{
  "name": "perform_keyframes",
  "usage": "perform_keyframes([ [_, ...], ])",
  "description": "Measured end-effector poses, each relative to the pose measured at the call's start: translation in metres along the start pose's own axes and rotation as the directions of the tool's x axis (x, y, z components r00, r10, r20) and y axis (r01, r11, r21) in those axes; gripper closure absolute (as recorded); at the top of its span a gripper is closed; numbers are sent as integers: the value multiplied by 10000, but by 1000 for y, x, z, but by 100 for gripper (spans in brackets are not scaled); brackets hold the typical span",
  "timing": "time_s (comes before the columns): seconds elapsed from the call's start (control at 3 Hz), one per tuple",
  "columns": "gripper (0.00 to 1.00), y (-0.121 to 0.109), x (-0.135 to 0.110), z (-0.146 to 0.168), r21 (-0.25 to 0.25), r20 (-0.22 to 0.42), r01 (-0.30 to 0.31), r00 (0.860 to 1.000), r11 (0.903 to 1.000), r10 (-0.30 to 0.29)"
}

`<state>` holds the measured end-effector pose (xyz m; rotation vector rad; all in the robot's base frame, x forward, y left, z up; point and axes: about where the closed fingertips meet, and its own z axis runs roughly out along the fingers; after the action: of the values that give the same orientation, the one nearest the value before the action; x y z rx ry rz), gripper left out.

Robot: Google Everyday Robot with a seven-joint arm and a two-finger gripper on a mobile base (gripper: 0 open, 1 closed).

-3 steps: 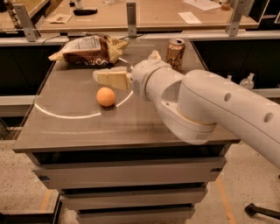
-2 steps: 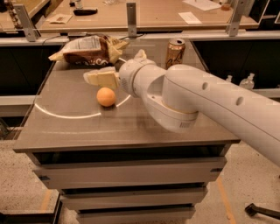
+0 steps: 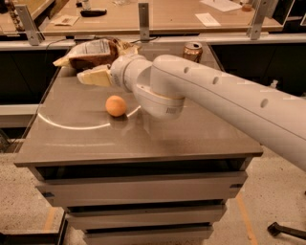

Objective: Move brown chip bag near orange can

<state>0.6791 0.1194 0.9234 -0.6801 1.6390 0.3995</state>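
Surface: grey table (image 3: 191,139)
Upper left: brown chip bag (image 3: 95,51), gripper (image 3: 86,78) just beneath, open
Upper centre: orange can (image 3: 192,50), behind arm (image 3: 215,91)
Centre-left: orange fruit (image 3: 116,105)

A round orange fruit (image 3: 116,105) sits left of centre on the grey worktop (image 3: 201,136), on a thin white arc (image 3: 67,126) marked there, just below the gripper (image 3: 91,76) in the upper left of the frame. Stacked drawer fronts (image 3: 138,191) fill the lower middle, with speckled floor (image 3: 272,196) at lower right. Along the top runs a wooden bench (image 3: 167,16) with metal uprights (image 3: 143,18), a paper sheet (image 3: 209,19) and a dark flat object (image 3: 93,13).
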Motion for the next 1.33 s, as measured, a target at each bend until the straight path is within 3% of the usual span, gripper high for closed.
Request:
perform_keyframes([
  [0.67,0,-39,9,50,85,37,244,9997,9997,-245],
  [1.0,0,-48,31,64,-209,-40,446,9990,9988,-447],
  [1.33,0,-42,49,75,-610,-89,313,9995,9976,-319],
])
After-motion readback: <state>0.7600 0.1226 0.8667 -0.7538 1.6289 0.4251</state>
